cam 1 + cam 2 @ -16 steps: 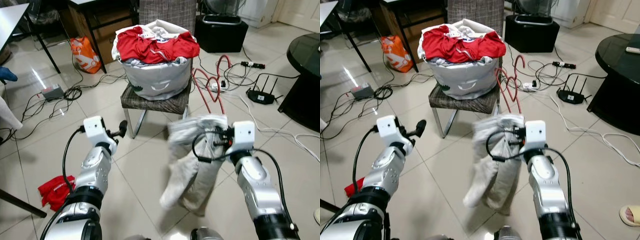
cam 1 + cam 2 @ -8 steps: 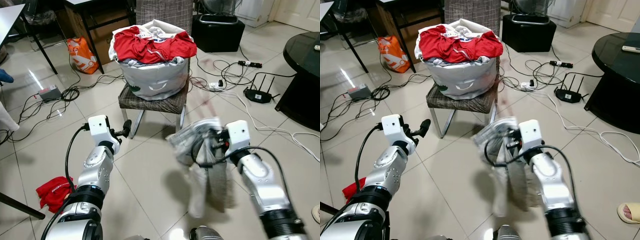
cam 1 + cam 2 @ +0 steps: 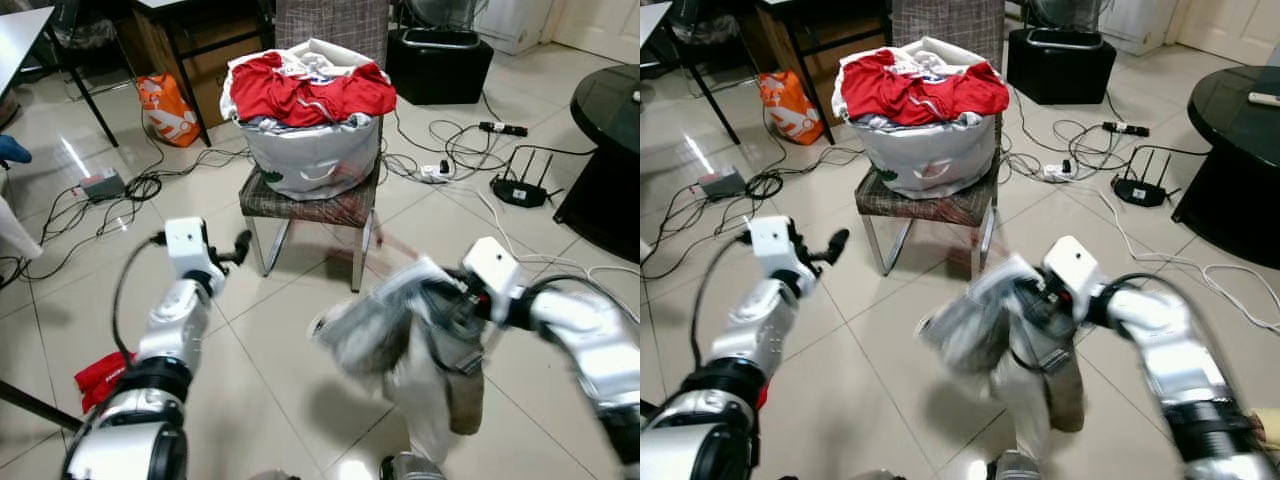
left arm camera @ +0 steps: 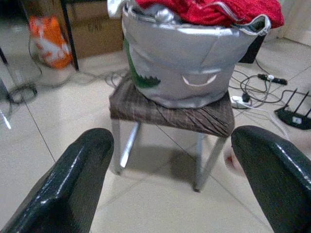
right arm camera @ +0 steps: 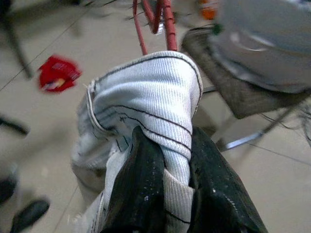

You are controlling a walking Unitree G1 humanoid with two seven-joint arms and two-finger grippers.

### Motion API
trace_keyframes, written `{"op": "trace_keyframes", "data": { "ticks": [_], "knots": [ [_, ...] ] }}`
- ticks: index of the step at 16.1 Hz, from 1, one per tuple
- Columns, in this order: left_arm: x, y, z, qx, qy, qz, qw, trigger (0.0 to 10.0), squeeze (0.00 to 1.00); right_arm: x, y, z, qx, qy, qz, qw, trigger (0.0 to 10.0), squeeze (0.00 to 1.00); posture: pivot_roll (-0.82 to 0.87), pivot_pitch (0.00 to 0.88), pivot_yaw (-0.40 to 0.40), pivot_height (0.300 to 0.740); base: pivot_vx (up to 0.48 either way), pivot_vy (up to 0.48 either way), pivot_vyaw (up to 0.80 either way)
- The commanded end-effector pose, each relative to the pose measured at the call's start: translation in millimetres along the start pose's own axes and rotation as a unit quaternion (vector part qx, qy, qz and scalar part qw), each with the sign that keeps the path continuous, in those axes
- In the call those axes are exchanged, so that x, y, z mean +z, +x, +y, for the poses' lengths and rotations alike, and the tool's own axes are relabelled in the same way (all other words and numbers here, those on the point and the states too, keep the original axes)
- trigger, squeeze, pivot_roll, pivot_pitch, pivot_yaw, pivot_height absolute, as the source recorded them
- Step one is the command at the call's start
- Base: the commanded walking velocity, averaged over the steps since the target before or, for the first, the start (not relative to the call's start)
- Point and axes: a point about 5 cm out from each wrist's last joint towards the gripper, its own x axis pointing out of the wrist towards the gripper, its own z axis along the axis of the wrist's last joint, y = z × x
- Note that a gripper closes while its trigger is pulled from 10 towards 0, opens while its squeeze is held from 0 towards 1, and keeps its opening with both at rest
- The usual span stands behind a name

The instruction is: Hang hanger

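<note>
My right claw [image 5: 163,194] pinches soft, floppy trousers [image 5: 146,107] near the chair [image 3: 310,205], red hanger [image 5: 155,19] stiff above; left claw [image 4: 170,179] gapes empty.

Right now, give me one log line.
right gripper: shut on grey garment, red hanger inside | left gripper: open, idle | laundry basket: on chair

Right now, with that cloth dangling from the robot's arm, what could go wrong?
The right gripper pinches only a fold of the pale garment, with the red hanger poking out above; a swing might shake either loose. The garment hangs low toward the tiled floor and could drag or snag. Cables lie across the floor beside the chair, so a step that way may catch them.
</note>
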Motion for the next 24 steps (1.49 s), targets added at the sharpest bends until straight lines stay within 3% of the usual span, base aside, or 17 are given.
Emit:
{"op": "trace_keyframes", "data": {
  "ticks": [1, 3, 4, 5, 6, 11, 13, 14, 15, 17, 19, 22, 24],
  "knots": [
    [7, 1.5, -3.8, -0.041, 0.035, -0.016, 0.998, 10.0, 0.0, 14, -4.8, 0.2, 0.025, -0.032, -0.018, 0.999, 10.0, 0.0, -0.2, 0.0, 0.121, 0.74, 0.0, 0.0, 0.0],
    [12, 0.4, -9.4, -0.098, 0.078, -0.034, 0.992, 10.0, 0.0, 16, -9.0, -1.4, 0.038, -0.051, -0.009, 0.998, 10.0, 0.0, -0.2, 0.0, 0.12, 0.74, 0.0, 0.0, 0.0],
    [18, -0.9, -14.5, -0.15, 0.145, -0.05, 0.977, 10.0, 0.0, 18, -9.9, -4.1, 0.038, -0.061, -0.01, 0.997, 10.0, 0.0, -0.2, 0.0, 0.119, 0.74, 0.0, 0.0, 0.0],
    [21, -0.8, -14.1, -0.165, 0.172, -0.053, 0.97, 10.0, 0.0, 19, -9.6, -6.2, 0.035, -0.064, -0.01, 0.997, 10.0, 0.0, -0.2, 0.0, 0.119, 0.74, 0.0, 0.0, 0.0],
    [33, -0.5, -6.0, -0.189, 0.246, -0.058, 0.949, 10.0, 0.0, 18, -10.4, -11.7, 0.025, -0.075, 0.002, 0.997, 10.0, 0.0, -0.2, 0.0, 0.117, 0.74, 0.0, 0.0, 0.0],
    [60, -2.1, 17.1, -0.204, 0.317, -0.077, 0.923, 10.0, 0.0, 16, -20.0, -26.2, -0.01, -0.088, 0.014, 0.996, 10.0, 0.0, -0.2, 0.0, 0.124, 0.74, 0.0, 0.0, 0.0],
    [62, -3.9, 15.6, -0.241, 0.328, -0.075, 0.91, 10.0, 0.0, 15, -22.9, -28.3, -0.013, -0.091, 0.018, 0.996, 10.0, 0.0, -0.2, 0.0, 0.127, 0.74, 0.0, 0.0, 0.0],
    [56, -7.1, 10.7, -0.307, 0.314, -0.047, 0.897, 10.0, 0.0, 16, -24.9, -30.9, -0.014, -0.09, 0.014, 0.996, 10.0, 0.0, -0.2, 0.0, 0.127, 0.74, 0.0, 0.0, 0.0],
    [51, -12.0, 5.4, -0.38, 0.301, -0.016, 0.875, 10.0, 0.0, 20, -26.7, -34.9, -0.015, -0.085, 0.002, 0.996, 10.0, 0.0, -0.2, 0.0, 0.127, 0.74, 0.0, 0.0, 0.0],
    [46, -19.3, -1.4, -0.446, 0.306, 0.001, 0.841, 10.0, 0.0, 25, -31.2, -38.8, -0.014, -0.074, -0.014, 0.997, 10.0, 0.0, -0.2, 0.0, 0.129, 0.74, 0.0, 0.0, 0.0],
    [42, -23.5, -6.4, -0.493, 0.287, 0.025, 0.821, 10.0, 0.0, 28, -32.9, -40.0, -0.012, -0.074, -0.019, 0.997, 10.0, 0.0, -0.21, 0.0, 0.129, 0.74, 0.0, 0.0, 0.0],
    [40, -24.0, -13.4, -0.519, 0.272, 0.024, 0.81, 10.0, 0.0, 37, -31.7, -35.9, 0.008, -0.069, -0.041, 0.997, 10.0, 0.0, -0.21, 0.0, 0.13, 0.74, 0.0, 0.0, 0.0],
    [37, -24.3, -25.5, -0.538, 0.259, 0.018, 0.802, 10.0, 0.0, 46, -20.2, -23.8, 0.045, -0.072, -0.063, 0.994, 10.0, 0.0, -0.22, 0.0, 0.131, 0.74, 0.0, 0.0, 0.0]
  ]
}}
